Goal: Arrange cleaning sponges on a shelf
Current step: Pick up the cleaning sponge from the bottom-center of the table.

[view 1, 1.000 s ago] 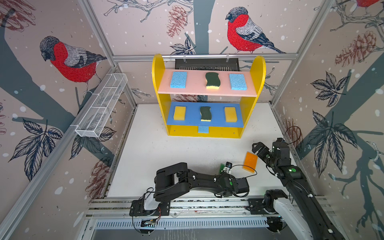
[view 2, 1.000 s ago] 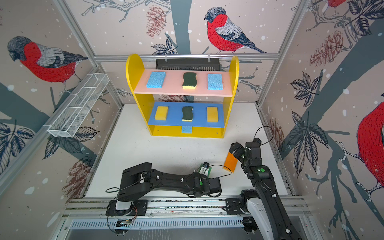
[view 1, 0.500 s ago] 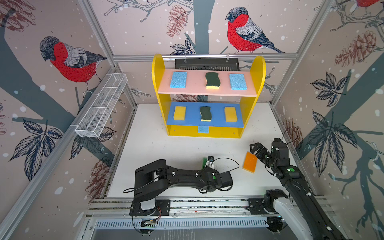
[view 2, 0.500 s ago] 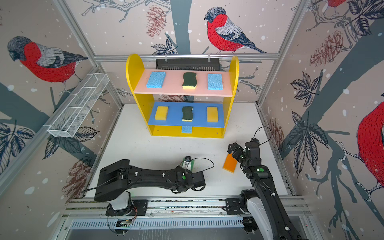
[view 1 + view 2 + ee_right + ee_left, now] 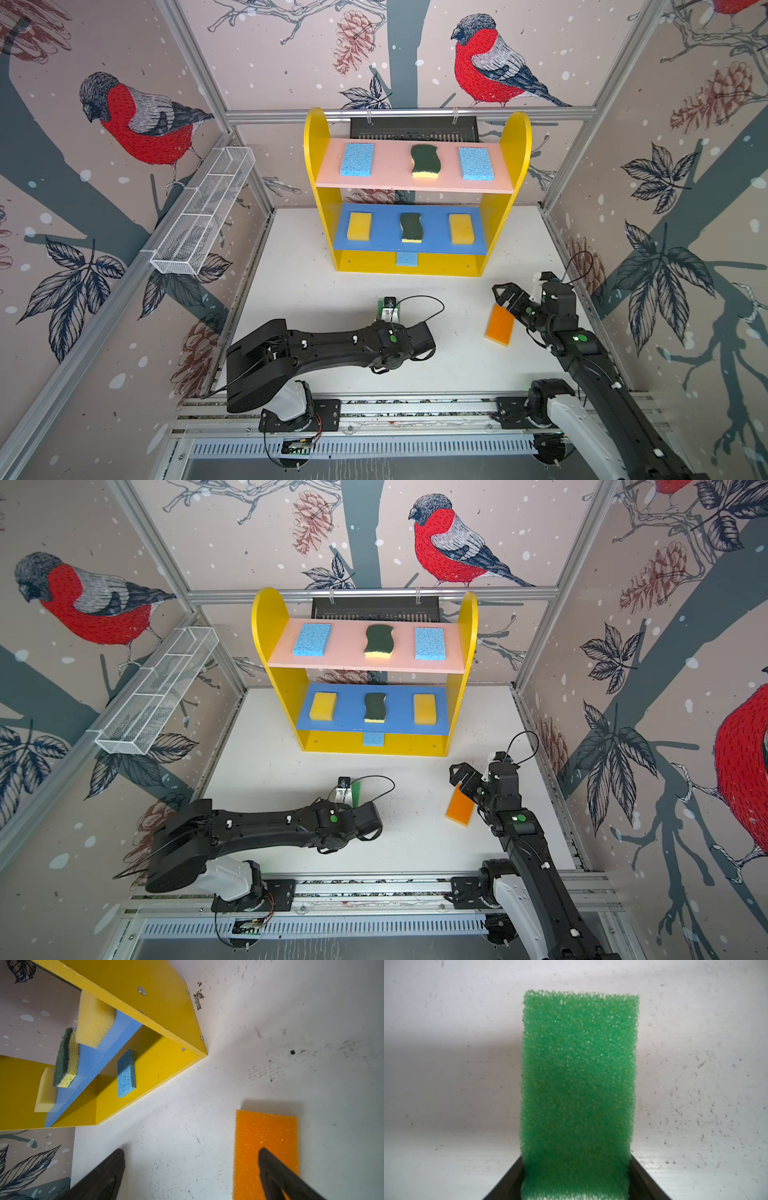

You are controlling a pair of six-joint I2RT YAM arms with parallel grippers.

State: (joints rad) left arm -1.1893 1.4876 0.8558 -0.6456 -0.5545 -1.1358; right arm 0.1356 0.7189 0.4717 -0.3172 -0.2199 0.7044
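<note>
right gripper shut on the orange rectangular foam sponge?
No, in the right wrist view the right gripper has its jaws wide apart, and the orange rectangular foam sponge lies flat on the white table.

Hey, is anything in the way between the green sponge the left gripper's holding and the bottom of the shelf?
Nothing visible. Only open table lies between the green sponge and the shelf's bottom board, which holds one light blue sponge at its middle, free on both sides.

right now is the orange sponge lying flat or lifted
Flat: the orange sponge lies on the table, right tool open, not gripping it.
</note>
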